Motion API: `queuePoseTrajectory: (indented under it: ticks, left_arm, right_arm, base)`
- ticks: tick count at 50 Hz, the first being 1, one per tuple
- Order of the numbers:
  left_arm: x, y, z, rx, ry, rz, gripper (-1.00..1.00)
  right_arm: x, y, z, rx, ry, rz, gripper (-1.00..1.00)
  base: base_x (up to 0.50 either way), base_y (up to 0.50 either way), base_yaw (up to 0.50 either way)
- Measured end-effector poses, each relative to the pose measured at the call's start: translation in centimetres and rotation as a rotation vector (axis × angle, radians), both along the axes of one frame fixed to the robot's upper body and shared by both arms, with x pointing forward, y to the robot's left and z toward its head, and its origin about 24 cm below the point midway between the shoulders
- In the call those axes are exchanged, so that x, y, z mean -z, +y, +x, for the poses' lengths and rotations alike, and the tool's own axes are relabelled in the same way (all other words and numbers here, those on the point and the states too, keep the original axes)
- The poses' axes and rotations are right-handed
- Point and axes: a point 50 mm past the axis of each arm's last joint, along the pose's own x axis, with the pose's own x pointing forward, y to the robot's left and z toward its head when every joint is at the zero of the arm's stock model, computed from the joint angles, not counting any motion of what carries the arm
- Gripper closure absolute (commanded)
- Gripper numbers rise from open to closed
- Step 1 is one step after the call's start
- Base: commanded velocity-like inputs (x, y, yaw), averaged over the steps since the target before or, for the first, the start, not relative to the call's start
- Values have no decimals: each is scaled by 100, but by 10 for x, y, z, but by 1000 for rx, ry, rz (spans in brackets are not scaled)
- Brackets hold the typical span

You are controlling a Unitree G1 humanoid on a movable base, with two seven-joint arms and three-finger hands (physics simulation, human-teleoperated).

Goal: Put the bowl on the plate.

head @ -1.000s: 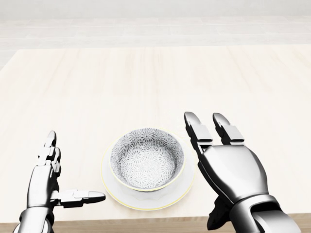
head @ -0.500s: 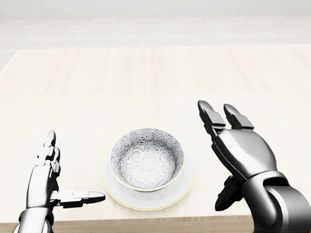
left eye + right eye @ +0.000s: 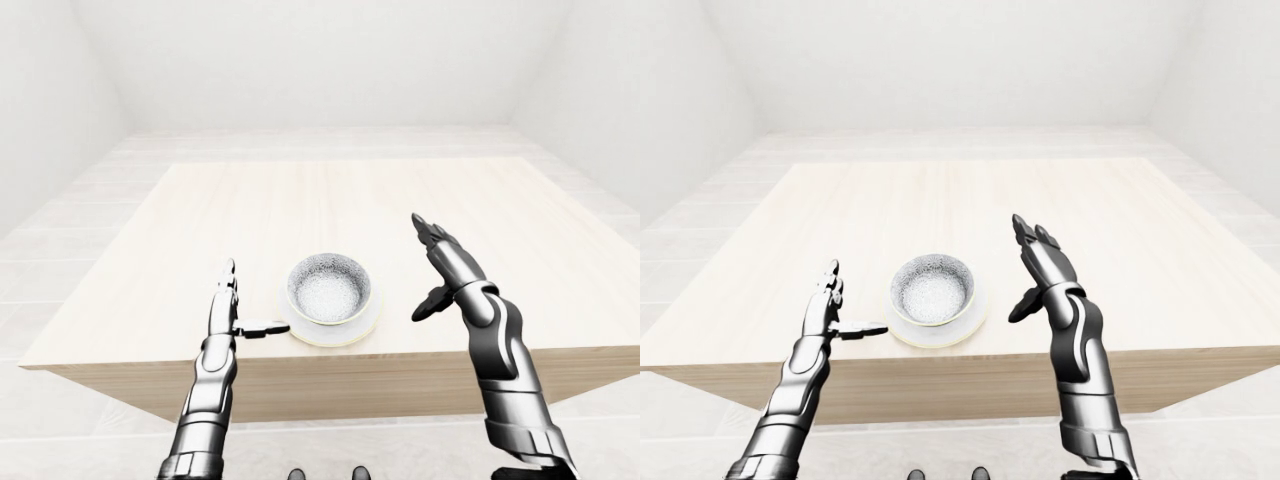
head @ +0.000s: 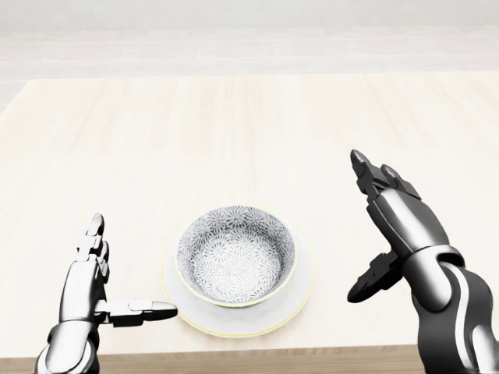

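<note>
1. Left of the plate [image 4: 292, 304] in the head view, the left robot hand [image 4: 84, 290] stands on edge above the counter [image 4: 234, 132]. Its two fingers point up the picture and its thumb juts sideways toward the plate. The hand is spread wide and grips nothing. The thumb tip reaches the plate's rim, though whether it touches cannot be told
2. The plate is round, shallow and glossy white, edged with a thin yellowish line. It lies flat on the counter and carries a single thing, the bowl [image 4: 236, 257]
3. The bowl sits upright in the middle of the plate, leaving white rim showing at the front and sides. It is round and deep, with a fine yellowish lip and a dense grey-and-white flower pattern on its wall. Its hollow shows only that pattern
4. Right of the plate and clear of it, the right robot hand [image 4: 401, 226] is raised with the palm turned toward the plate. Its fingers are splayed and point up the picture, and its dark thumb hangs low on the plate's side. It holds nothing. Both hands are polished silver segments with black joints
5. Under the plate, the counter is a pale, matte wooden slab with faint straight grain and square edges
</note>
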Motion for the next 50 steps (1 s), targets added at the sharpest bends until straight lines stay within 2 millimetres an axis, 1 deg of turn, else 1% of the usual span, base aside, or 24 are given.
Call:
queuePoseTrajectory:
  ticks: [3, 6, 9, 12, 19, 25, 35, 50]
  left_arm:
    - [10, 0, 6, -6, 58, 1, -100]
    - [18, 0, 12, -11, 104, 2, -100]
    - [21, 0, 17, -17, 133, 2, -100]
    - [23, 0, 21, -21, 158, 3, -100]
    - [23, 0, 32, -30, 188, 15, -100]
    - [22, 0, 35, -35, 195, 16, -100]
    - [20, 3, 35, -43, 178, 11, -100]
    - [13, 5, 30, -45, 126, 4, -100]
  right_arm:
    - [21, -4, 9, 49, 35, 15, -100]
    - [36, -8, 15, 86, 68, 30, -100]
    - [45, -12, 20, 111, 94, 48, -100]
    - [48, -17, 24, 129, 108, 66, -100]
    - [45, -26, 27, 138, 113, 103, -100]
    - [36, -30, 27, 127, 99, 120, -100]
    - [25, -31, 22, 98, 74, 122, -100]
    - [17, -29, 12, 69, 52, 108, -100]
  base:
    - [0, 0, 0]
    - [0, 0, 0]
    - [0, 0, 0]
    - [0, 0, 0]
    - [0, 0, 0]
    - [0, 0, 0]
    - [0, 0, 0]
    - [0, 0, 0]
